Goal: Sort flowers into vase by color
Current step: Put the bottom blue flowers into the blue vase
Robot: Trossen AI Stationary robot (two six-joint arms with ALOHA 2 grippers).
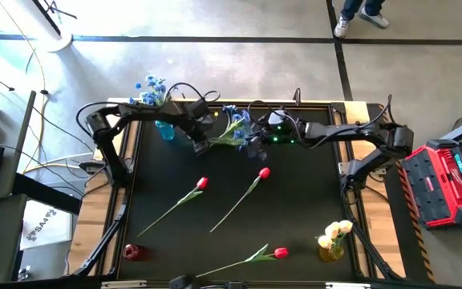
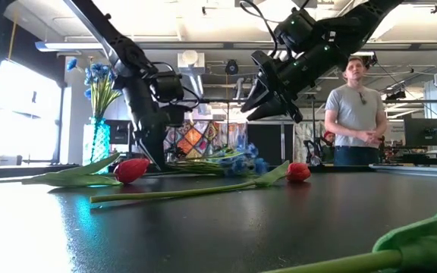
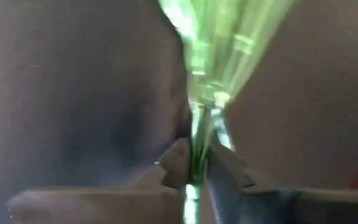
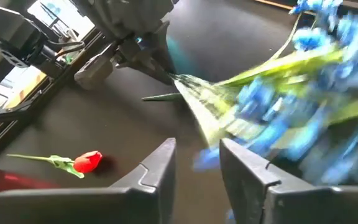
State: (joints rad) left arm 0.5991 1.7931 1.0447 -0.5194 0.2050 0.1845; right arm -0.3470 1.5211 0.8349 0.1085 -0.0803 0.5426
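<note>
Left gripper (image 1: 201,147): far-centre of the bench, down at the surface; its fingers are pinched onto the green stem end of the blue spray (image 1: 239,128).
Right gripper (image 1: 257,143): just right of the spray's blossoms, raised off the bench in the low view; fingers parted, nothing between them.
Blue spray, position: lying flat at the far centre, stem toward the left gripper, blossoms toward the right one.
Blue spray, handling: judged light, bushy and floppy; several thin stems fan out from the pinch, so the head will likely sag and swing when lifted.
Blue spray, grip point: the bundled stem base, where the left gripper has it; the blossoms look too soft to grip.
Blue vase (image 1: 165,128): far left, just beside the left arm, already carrying blue flowers; narrow mouth, probably tippable.
Red tulips: three loose on the bench, one mid-left (image 1: 202,184), one centre (image 1: 264,172), one near (image 1: 280,253); single slim stems, likely stiffer, best taken mid-stem.
Red vase (image 1: 134,252): near left corner.
Yellow tulips (image 1: 335,233): standing in a vase, near right.
</note>
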